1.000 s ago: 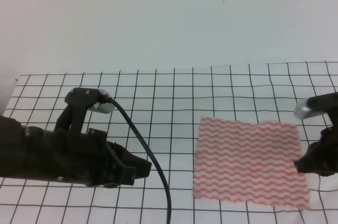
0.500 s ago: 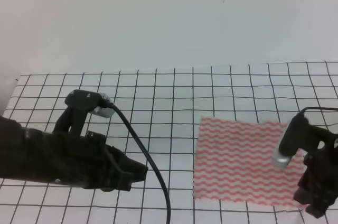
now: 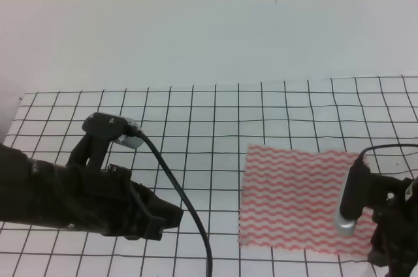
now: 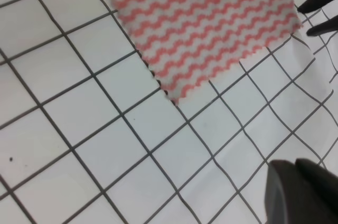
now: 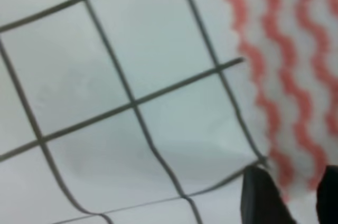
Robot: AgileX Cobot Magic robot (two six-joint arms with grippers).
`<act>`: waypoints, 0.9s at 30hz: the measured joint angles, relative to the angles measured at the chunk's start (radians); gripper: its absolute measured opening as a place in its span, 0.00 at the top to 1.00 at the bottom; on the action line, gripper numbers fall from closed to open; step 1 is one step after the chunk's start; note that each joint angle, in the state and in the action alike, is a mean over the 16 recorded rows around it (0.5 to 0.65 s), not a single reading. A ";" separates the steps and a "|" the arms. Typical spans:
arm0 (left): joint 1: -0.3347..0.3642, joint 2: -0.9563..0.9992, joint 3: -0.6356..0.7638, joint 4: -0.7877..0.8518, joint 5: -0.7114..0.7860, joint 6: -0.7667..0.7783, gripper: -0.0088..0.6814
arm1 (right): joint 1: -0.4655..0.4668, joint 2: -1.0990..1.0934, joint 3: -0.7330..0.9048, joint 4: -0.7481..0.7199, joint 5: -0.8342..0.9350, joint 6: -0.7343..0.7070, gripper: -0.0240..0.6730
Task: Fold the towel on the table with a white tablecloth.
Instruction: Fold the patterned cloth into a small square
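Observation:
The towel (image 3: 300,200), pink-red and white wavy stripes, lies flat on the white tablecloth (image 3: 215,114) right of centre. My right gripper (image 5: 296,192) hangs over the towel's near right corner with its jaws apart, and the towel's edge (image 5: 288,76) shows between the two dark fingers (image 5: 261,197). The left wrist view shows the same gripper (image 4: 319,17) as two separated tips beside the towel (image 4: 200,18). My left gripper (image 3: 171,215) hovers above the cloth to the left of the towel, apart from it, its fingers (image 4: 301,192) together and holding nothing.
The gridded tablecloth covers the whole table and wrinkles slightly near the towel's near corner (image 4: 296,123). A black cable (image 3: 186,211) loops from the left arm down to the front edge. A plain pale wall (image 3: 209,22) stands behind.
My right arm has swung in from the right edge and dropped over the towel's near right corner. My left arm has stayed almost where it was.

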 joint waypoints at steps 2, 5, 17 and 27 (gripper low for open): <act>0.000 0.000 0.000 0.000 0.000 0.001 0.99 | 0.004 0.011 0.003 0.000 -0.009 -0.013 0.62; 0.000 0.001 0.000 0.000 0.000 0.001 0.99 | 0.010 0.029 0.008 -0.005 -0.027 -0.022 0.62; 0.000 0.004 0.000 0.004 0.000 0.003 0.99 | 0.016 0.065 0.000 -0.059 -0.079 0.053 0.85; 0.000 0.026 -0.011 0.030 -0.021 0.046 0.93 | 0.016 0.064 -0.042 -0.075 -0.071 0.092 0.96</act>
